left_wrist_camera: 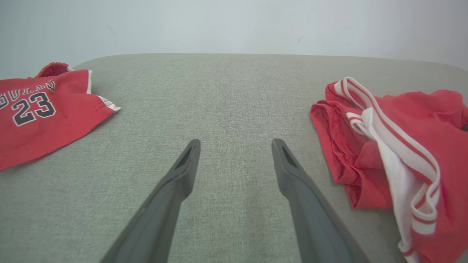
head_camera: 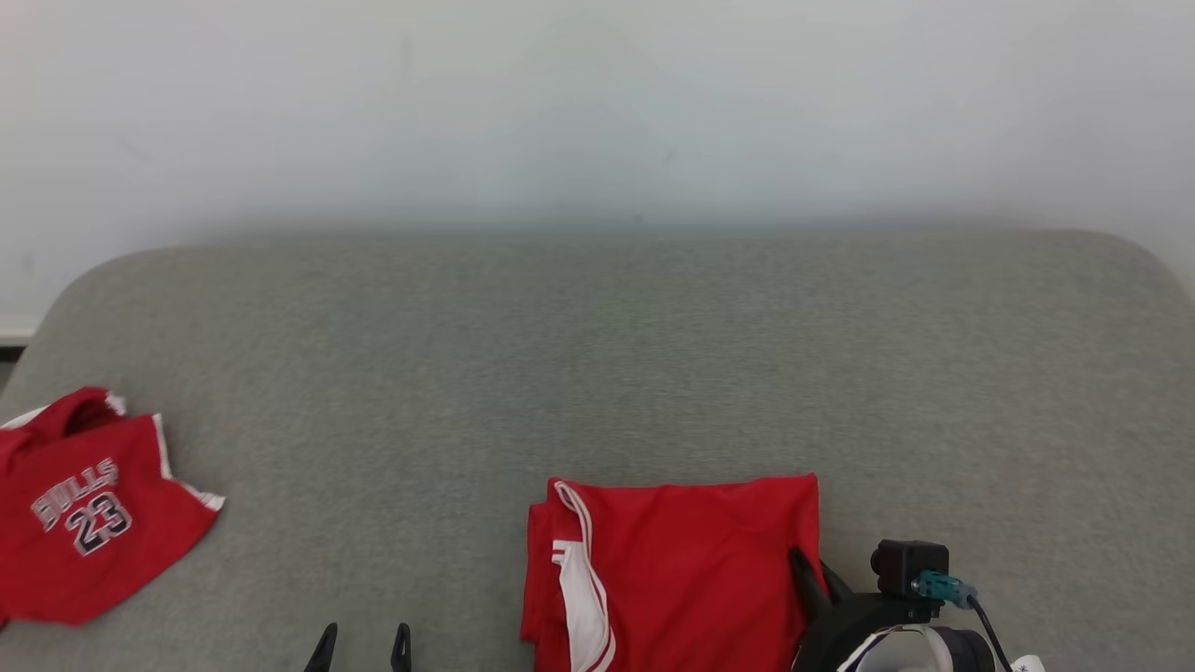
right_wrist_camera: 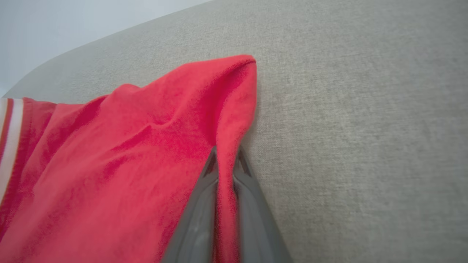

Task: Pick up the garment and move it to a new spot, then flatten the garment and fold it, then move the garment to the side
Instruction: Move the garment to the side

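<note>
The folded red garment (head_camera: 681, 569) lies at the bottom centre of the head view on the grey cushion (head_camera: 597, 355). The right gripper (right_wrist_camera: 226, 153) pinches its right edge — fabric ridged up between the fingers. At lower left the left gripper (left_wrist_camera: 236, 146) is spread wide, clear of the cloth — a numbered red jersey (head_camera: 84, 523) lies far left.

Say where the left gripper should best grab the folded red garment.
On the folded red garment, probably the left edge by the white stripe, coming from the left: layers bunch there facing the open left gripper, while the right gripper pinches the right edge.
</note>
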